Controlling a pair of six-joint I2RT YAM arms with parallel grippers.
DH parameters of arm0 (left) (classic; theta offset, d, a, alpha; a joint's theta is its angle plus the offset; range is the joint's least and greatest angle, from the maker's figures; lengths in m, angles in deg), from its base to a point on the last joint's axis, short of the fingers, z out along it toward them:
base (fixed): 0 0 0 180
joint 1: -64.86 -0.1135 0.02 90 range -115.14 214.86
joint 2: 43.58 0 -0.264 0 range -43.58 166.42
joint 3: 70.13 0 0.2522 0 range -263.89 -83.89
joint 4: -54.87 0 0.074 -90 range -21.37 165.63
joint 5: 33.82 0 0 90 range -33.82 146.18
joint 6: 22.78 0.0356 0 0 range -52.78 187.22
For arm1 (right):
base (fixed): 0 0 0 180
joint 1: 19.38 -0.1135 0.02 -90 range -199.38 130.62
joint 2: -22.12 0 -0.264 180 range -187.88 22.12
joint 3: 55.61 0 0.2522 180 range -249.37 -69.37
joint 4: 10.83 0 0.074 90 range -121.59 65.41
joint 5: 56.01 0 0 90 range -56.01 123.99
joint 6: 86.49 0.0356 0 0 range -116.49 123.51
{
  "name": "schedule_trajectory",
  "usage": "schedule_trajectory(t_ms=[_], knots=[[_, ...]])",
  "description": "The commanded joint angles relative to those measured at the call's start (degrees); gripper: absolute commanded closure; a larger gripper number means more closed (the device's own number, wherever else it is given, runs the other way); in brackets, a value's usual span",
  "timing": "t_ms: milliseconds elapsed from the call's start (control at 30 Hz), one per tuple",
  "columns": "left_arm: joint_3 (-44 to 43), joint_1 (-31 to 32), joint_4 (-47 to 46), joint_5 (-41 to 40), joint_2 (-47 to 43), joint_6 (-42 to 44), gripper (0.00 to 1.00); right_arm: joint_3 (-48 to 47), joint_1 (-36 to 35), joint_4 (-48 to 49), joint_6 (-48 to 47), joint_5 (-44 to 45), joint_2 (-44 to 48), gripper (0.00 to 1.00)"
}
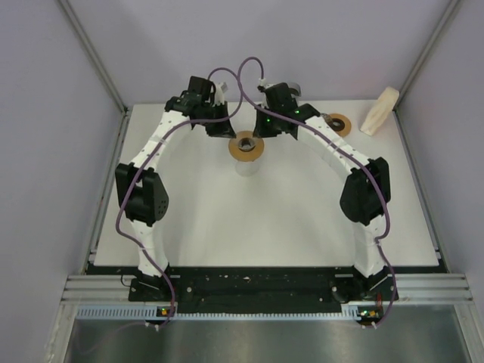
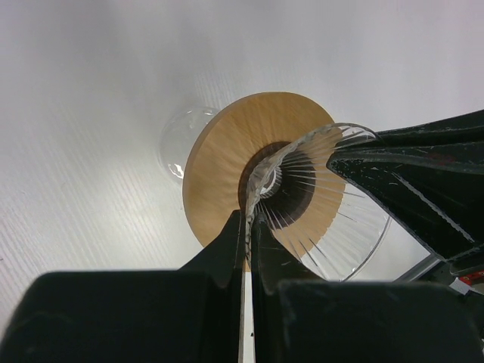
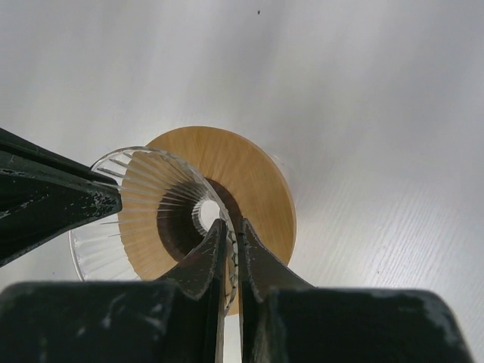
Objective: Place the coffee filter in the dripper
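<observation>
On dripper rim, left claw and right claw; free table in front.

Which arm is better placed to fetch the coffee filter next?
Probably the right. Both the left gripper and right gripper pinch the dripper rim, but the coffee filter lies far right on the table, on the right arm's side.

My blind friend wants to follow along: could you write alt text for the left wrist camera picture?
The left gripper pinches the near rim of a clear ribbed glass dripper with a round wooden collar, seen close up above a white table. The right gripper clamps the opposite rim from the right; the dripper holds nothing.
</observation>
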Motion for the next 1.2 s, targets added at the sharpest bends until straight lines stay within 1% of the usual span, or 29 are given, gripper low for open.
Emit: schedule_trajectory(t_ms=[0,300,400,467,500,533,733,800,900,1067,1167], knots=[[4.9,-0.2,7.4,-4.8,3.9,4.5,1.0,3.3,0.4,-5.0,-2.3,-2.4,-8.1,1.0],[9.6,-0.3,6.2,-4.1,5.0,4.7,1.0,8.9,0.4,-3.4,-3.0,-3.3,-10.3,1.0],[8.2,-0.2,6.7,-4.0,4.8,4.9,1.0,8.5,0.4,-3.3,-3.0,-3.1,-9.4,1.0],[5.9,-0.2,7.4,-3.5,4.7,4.7,1.0,6.7,0.3,-3.7,-2.9,-2.6,-8.2,1.0],[4.3,-0.2,7.8,-3.1,4.7,4.7,0.98,5.5,0.4,-4.1,-2.7,-2.1,-7.6,1.0],[2.7,-0.2,8.3,-2.7,4.7,4.6,0.91,3.8,0.4,-4.8,-2.7,-1.6,-7.4,1.0],[-5.3,-0.4,9.9,-3.2,4.5,4.4,0.71,-6.1,0.1,-9.4,-3.3,-0.1,-7.0,1.0],[-7.1,-0.6,9.3,-2.8,4.1,4.3,0.63,-8.1,0.0,-10.4,-3.2,-0.2,-7.0,1.0],[-10.3,-1.1,10.0,-4.0,3.9,4.5,0.55,-10.3,0.0,-11.6,-3.6,-0.2,-7.1,1.0],[-11.5,-1.8,9.6,-3.9,2.2,5.3,0.43,-11.7,-0.1,-12.1,-3.6,-1.1,-6.9,1.0],[-12.2,-1.8,9.5,-2.6,1.7,6.0,0.39,-13.1,-0.2,-12.1,-3.6,-1.7,-6.6,0.95]])
